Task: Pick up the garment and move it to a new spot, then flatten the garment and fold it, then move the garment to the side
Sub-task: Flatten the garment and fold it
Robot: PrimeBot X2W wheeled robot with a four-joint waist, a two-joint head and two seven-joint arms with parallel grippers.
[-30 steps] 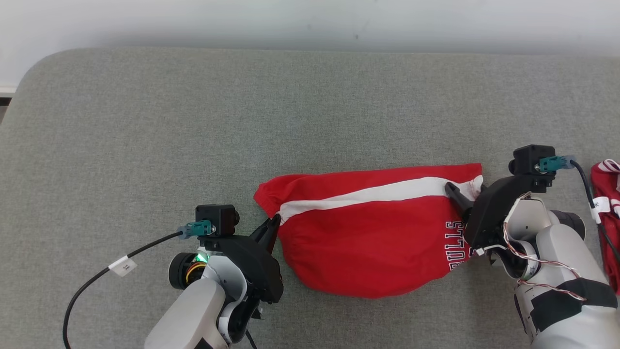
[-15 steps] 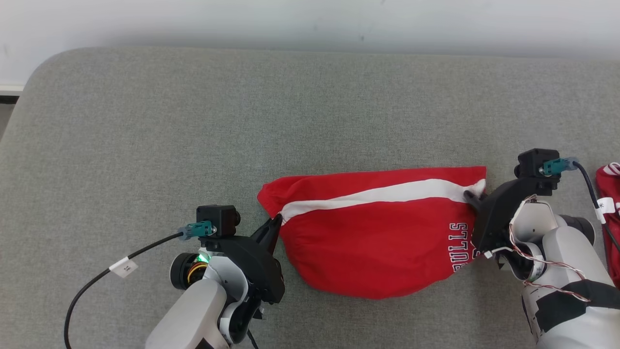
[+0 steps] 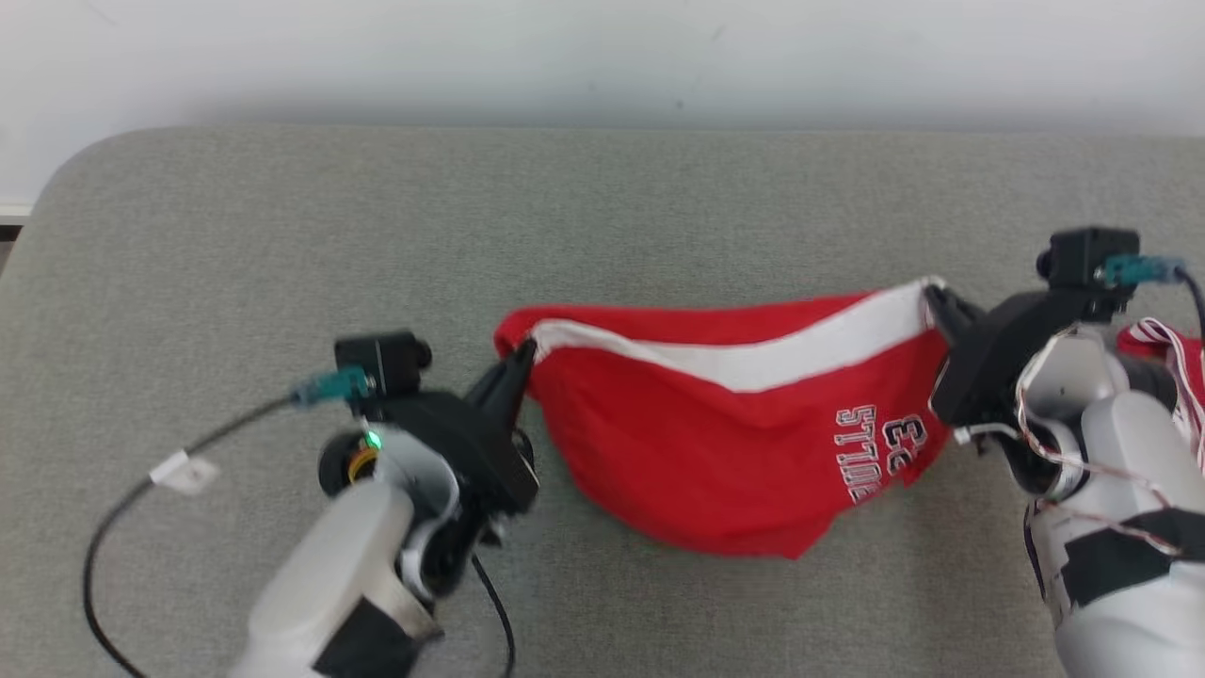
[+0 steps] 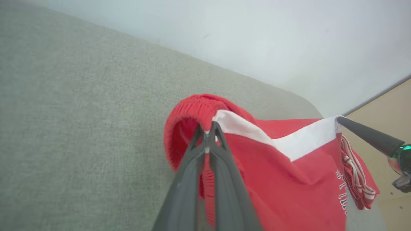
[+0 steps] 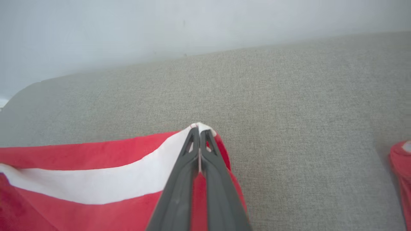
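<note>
The garment is a pair of red shorts with a white stripe and dark lettering. It hangs between my two grippers above the grey surface, sagging in the middle. My left gripper is shut on its left end, where the stripe meets the red waistband. My right gripper is shut on the right end of the white stripe. In the left wrist view my own gripper pinches the cloth, and the right gripper's fingers reach in from the right. The right wrist view shows my gripper clamped on the white corner.
A wide grey padded surface lies under everything, with a pale wall behind it. A second red and white garment lies at the right edge, also seen as a red edge in the right wrist view. A black cable trails from the left wrist.
My right gripper closed on the garment's right end. Both grippers then rose, lifting the top edge off the surface so the garment now hangs between them.
</note>
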